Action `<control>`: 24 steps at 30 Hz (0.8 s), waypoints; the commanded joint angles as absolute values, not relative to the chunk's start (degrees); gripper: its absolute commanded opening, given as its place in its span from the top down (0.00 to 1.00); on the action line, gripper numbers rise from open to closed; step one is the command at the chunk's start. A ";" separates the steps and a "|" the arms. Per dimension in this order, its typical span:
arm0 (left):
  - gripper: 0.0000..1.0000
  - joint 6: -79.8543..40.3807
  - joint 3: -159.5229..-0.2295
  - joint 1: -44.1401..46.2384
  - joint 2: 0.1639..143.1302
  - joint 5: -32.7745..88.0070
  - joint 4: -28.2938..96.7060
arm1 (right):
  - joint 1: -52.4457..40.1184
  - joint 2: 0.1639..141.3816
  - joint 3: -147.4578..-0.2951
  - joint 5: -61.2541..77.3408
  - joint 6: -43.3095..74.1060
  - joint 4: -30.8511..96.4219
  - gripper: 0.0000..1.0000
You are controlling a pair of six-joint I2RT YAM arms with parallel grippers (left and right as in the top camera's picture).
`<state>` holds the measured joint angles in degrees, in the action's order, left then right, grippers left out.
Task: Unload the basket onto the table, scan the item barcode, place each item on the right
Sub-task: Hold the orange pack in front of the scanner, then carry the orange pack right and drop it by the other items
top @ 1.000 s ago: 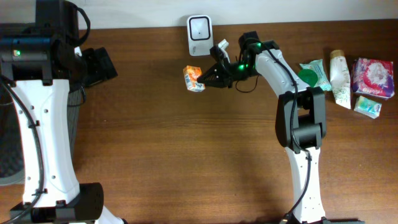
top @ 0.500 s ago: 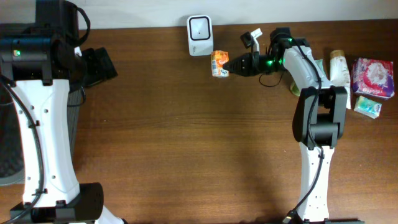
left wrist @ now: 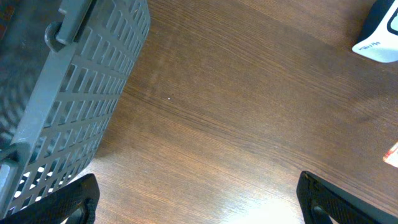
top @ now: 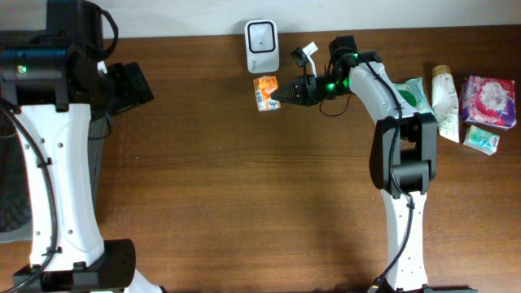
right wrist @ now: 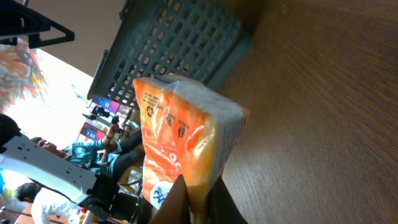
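An orange and white packet (top: 265,92) hangs just below the white barcode scanner (top: 262,36) at the table's back edge. My right gripper (top: 281,96) is shut on the packet's edge, with the arm reaching in from the right. In the right wrist view the orange packet (right wrist: 183,140) stands up from between the two dark fingers (right wrist: 171,204), pinched at its lower edge. My left gripper (left wrist: 198,208) is open over bare wood at the far left, its fingertips (left wrist: 69,202) wide apart with nothing between them. A corner of the white scanner (left wrist: 379,34) shows in the left wrist view.
A grey slatted basket (left wrist: 68,93) sits beside the left gripper at the table's left edge. At the right end lie a green pouch (top: 413,96), a white tube (top: 444,102), a pink-patterned pack (top: 489,102) and a small teal pack (top: 480,140).
My right gripper carried the packet right, then back left; it now hangs just under the scanner. The packet has turned in the grip. The left arm has not moved.
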<state>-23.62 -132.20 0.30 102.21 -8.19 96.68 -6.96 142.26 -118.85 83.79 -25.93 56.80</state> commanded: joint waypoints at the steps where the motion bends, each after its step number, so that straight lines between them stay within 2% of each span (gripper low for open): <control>1: 0.01 -23.97 -132.35 0.19 101.34 -8.40 96.73 | -7.11 139.96 -120.11 82.91 -26.98 56.73 0.96; 6: 0.01 -23.97 -132.35 0.19 101.34 -8.40 96.73 | -7.11 139.96 -120.11 83.70 -26.44 56.77 0.96; 8: 0.01 -23.97 -132.35 0.19 101.34 -8.40 96.73 | -7.11 139.96 -120.14 82.46 -21.21 55.57 0.96; 9: 0.01 -23.97 -132.35 0.19 101.34 -8.40 96.71 | -7.27 139.96 -120.62 76.53 -14.92 54.39 0.96; 12: 0.01 -23.97 -132.35 0.19 101.34 -8.40 96.73 | -10.15 139.85 -130.85 35.70 5.02 56.88 0.96; 14: 0.01 -23.97 -132.35 0.21 101.34 -8.40 96.73 | -12.80 139.85 -138.76 11.97 8.45 56.90 0.96; 16: 0.01 -23.97 -132.35 0.19 101.34 -8.40 96.73 | -15.55 139.92 -139.61 -5.72 4.43 49.74 0.96; 17: 0.01 -23.97 -132.35 0.19 101.34 -8.40 96.73 | -17.72 140.68 -139.37 -13.39 -4.01 43.75 0.96; 18: 0.01 -23.97 -132.35 0.19 101.34 -8.40 96.73 | -19.22 141.62 -139.24 -15.92 -11.77 38.85 0.96; 22: 0.01 -23.97 -132.35 0.19 101.34 -8.40 96.73 | -21.41 144.64 -139.15 -16.10 -16.47 27.14 0.96; 24: 0.01 -23.97 -132.35 0.19 101.34 -8.40 96.73 | -22.11 146.32 -139.13 -15.55 -23.27 24.34 0.96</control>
